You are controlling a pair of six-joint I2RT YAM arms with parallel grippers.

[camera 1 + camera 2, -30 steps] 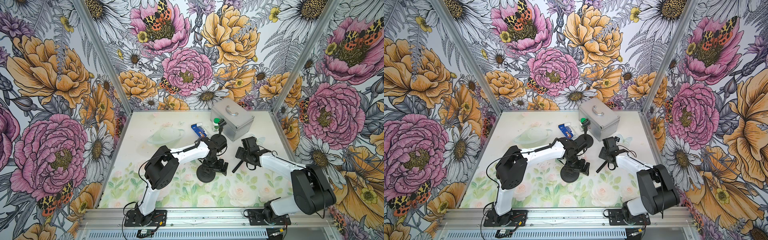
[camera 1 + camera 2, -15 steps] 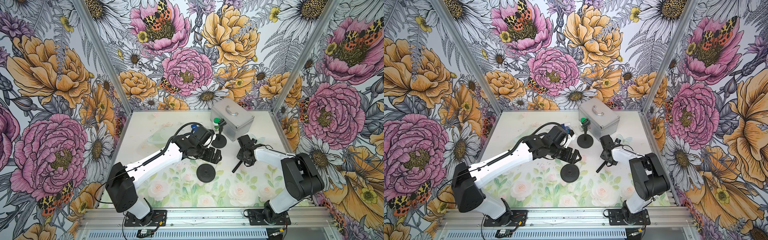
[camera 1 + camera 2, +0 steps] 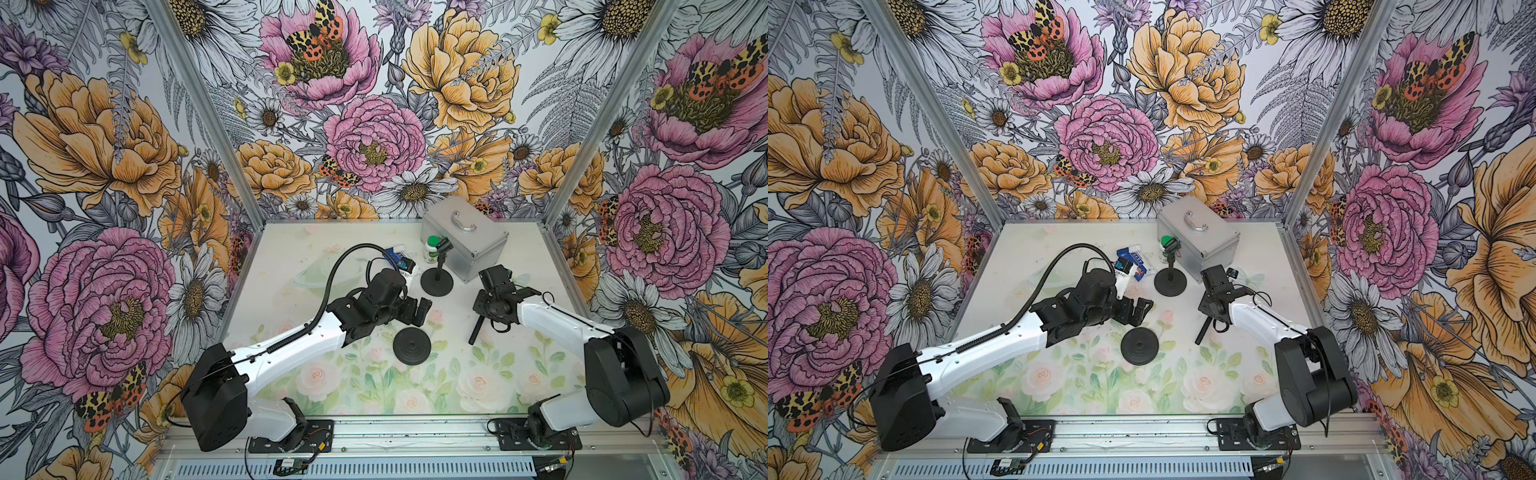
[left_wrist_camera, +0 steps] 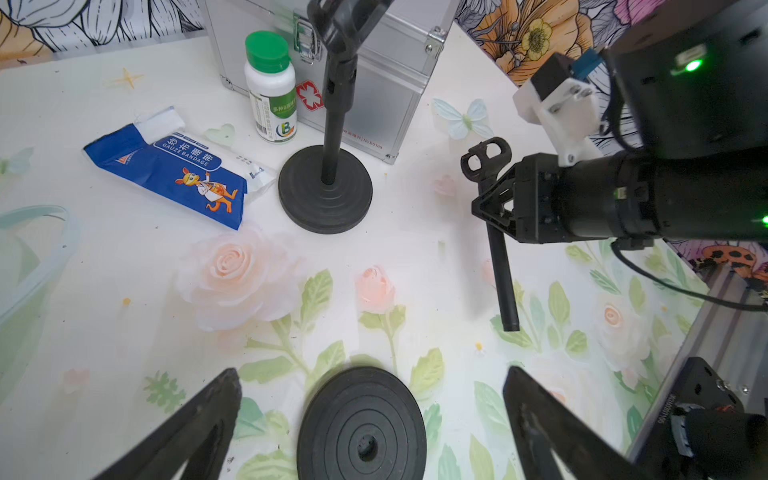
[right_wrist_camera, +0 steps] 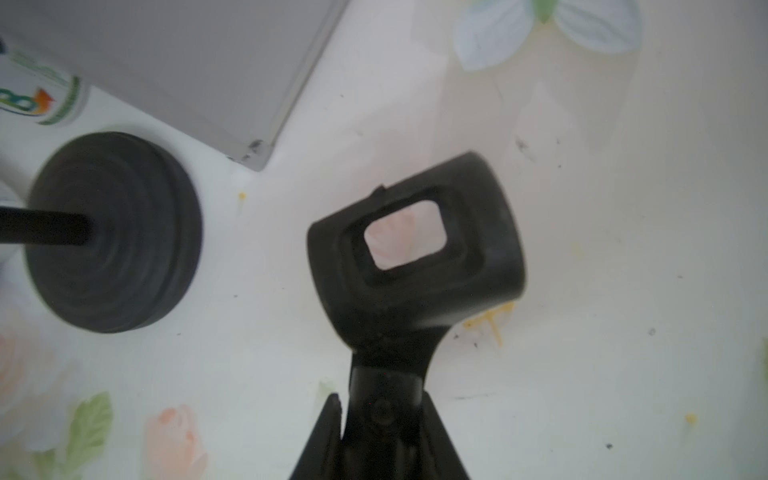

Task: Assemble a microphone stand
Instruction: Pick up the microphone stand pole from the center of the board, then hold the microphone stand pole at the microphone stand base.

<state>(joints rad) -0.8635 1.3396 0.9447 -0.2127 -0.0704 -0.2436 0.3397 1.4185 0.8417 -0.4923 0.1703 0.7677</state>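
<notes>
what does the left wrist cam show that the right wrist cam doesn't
Left wrist only: the gauze pack, the loose base near the open left gripper, and the whole pole clamped in the right gripper.
Right wrist only: a close look straight through the clip and its square opening.
Both: the assembled stand, the case, the bottle and the clip.
</notes>
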